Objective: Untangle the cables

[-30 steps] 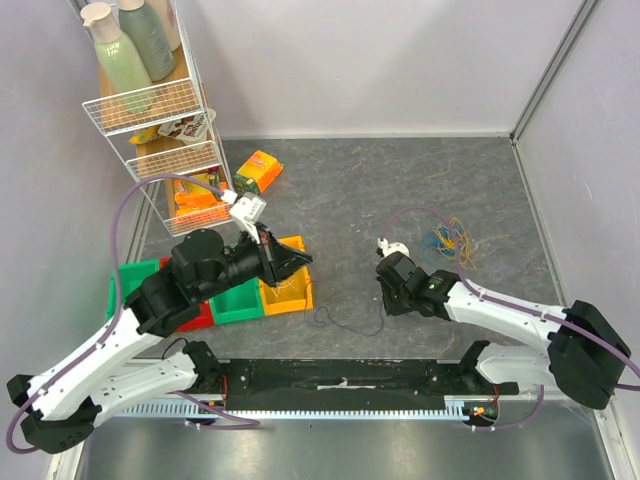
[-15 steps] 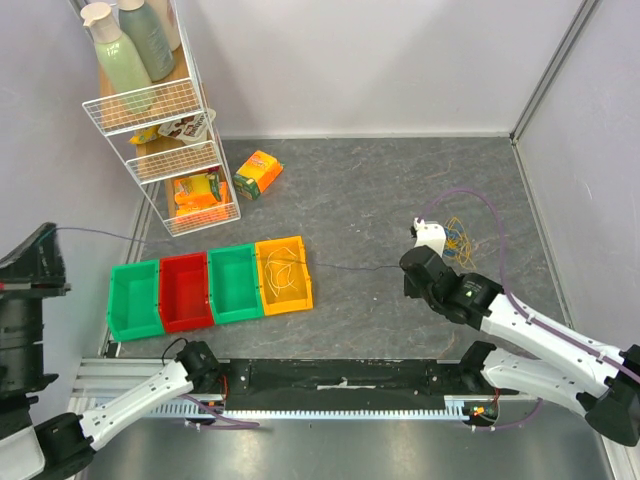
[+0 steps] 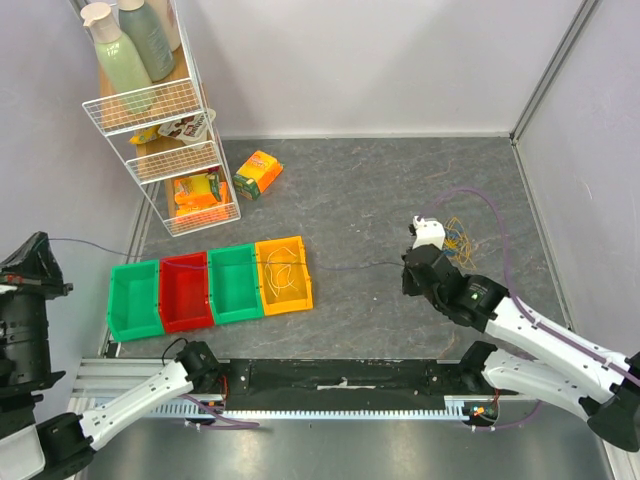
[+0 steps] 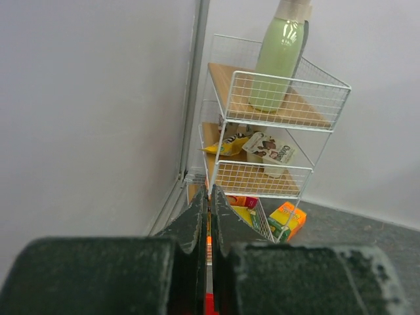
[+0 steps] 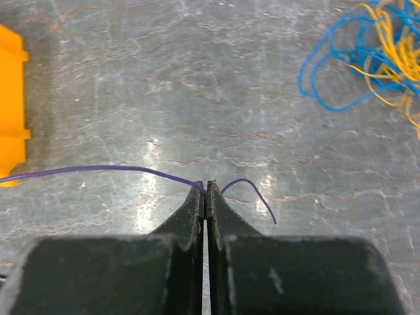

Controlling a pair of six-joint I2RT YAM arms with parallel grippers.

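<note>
Right gripper (image 5: 207,188) pinches a purple cable (image 5: 98,169) mid-desk (image 3: 350,190). The cable stretches left over the yellow bin (image 3: 285,306) to the left gripper (image 4: 210,193), which pinches it beyond the left edge. The other cables (image 5: 371,56) lie bunched nearby, toward the right edge.

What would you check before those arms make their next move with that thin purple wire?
1. Right jaws shut on the purple cable: ok.
2. Left jaws holding its far end: cannot tell; shut, but the left wrist view shows no cable.
3. Purple cable apart from the tangled bunch: ok.
4. Cable's path clear of the yellow bin: cannot tell; it runs over the bin.
5. Bunch untangled: not ok; blue and yellow loops intertwine.
</note>
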